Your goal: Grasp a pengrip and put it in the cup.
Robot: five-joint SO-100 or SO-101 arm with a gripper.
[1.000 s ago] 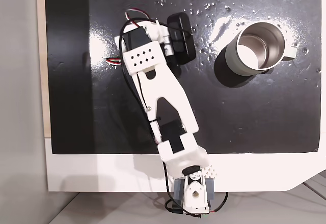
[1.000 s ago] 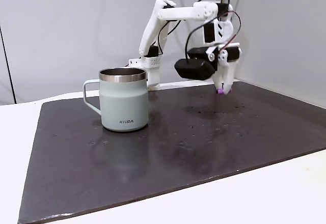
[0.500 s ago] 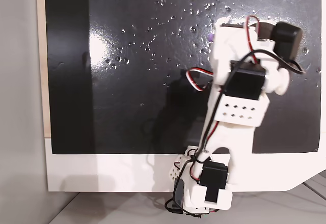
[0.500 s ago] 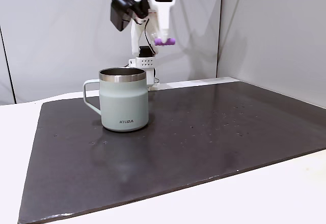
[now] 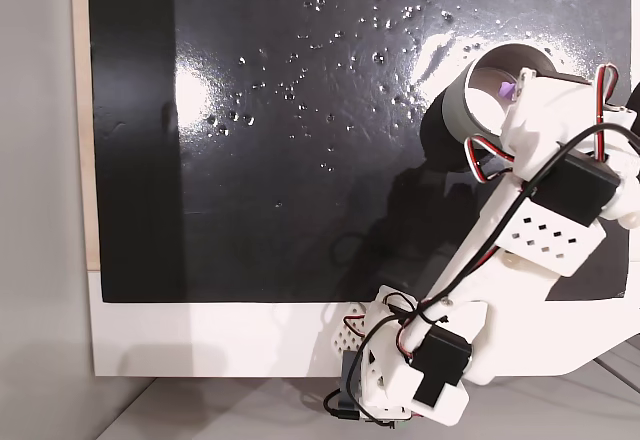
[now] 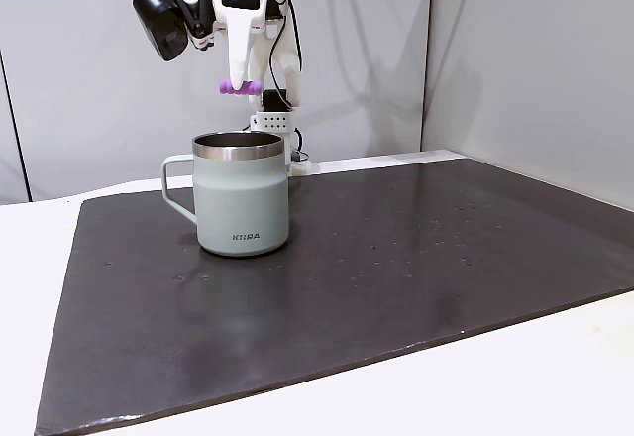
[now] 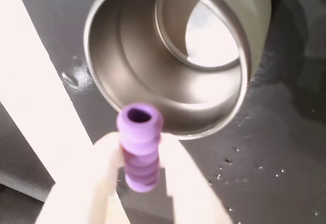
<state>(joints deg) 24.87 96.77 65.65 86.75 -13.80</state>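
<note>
Matting, dark and glossy [image 6: 396, 268], covers most of the white table [image 5: 200, 340], and on it we see the grey steel mug [image 6: 242, 198] standing upright with its handle to the left in the side fixed view. Above it hangs the white arm [image 5: 530, 260], which a second ago was low over the far side of the mat and has since swung across and risen over the mug. Its gripper [image 6: 241, 86] is clamped on the lilac pengrip [image 7: 139, 146], held crosswise between the two fingers; in the wrist view the ribbed tube sits just at the near edge of the mug's shiny mouth. In the top-down fixed view the pengrip [image 5: 507, 90] shows inside the rim's outline, well clear of the steel. We judge the carry nearly finished: a small nudge toward the mug's centre, then parting the fingers, should drop it in.
</note>
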